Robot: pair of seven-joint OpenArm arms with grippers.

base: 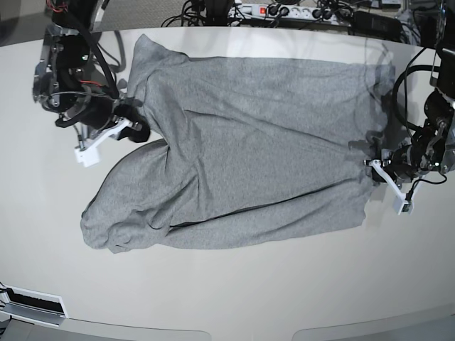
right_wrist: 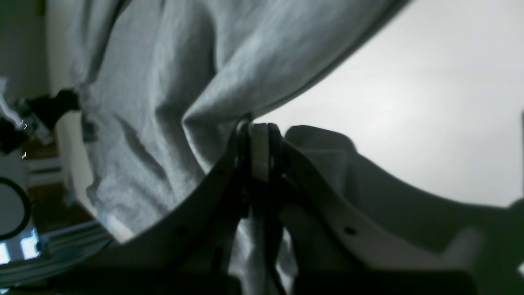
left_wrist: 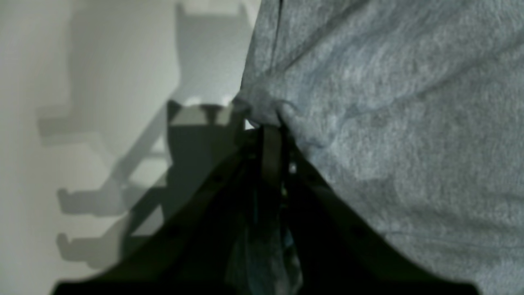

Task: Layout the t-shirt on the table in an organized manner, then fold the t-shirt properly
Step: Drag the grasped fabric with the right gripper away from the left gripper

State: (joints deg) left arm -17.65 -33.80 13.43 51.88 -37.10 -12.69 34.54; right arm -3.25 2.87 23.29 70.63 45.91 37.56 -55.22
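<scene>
Both tools (base: 136,126) (base: 372,160) clamped on the t-shirt (base: 249,149) edges

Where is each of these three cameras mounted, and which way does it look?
Left wrist: rides the arm, looking along its shut left pincer at the pinched heather-grey cotton t-shirt.
Right wrist: the same on the other arm, right pincer shut on cloth.
Base: overhead, looking down on the glossy off-white table, both arms at the shirt's opposite ends.
Shared: all three show the shirt and the table.
</scene>
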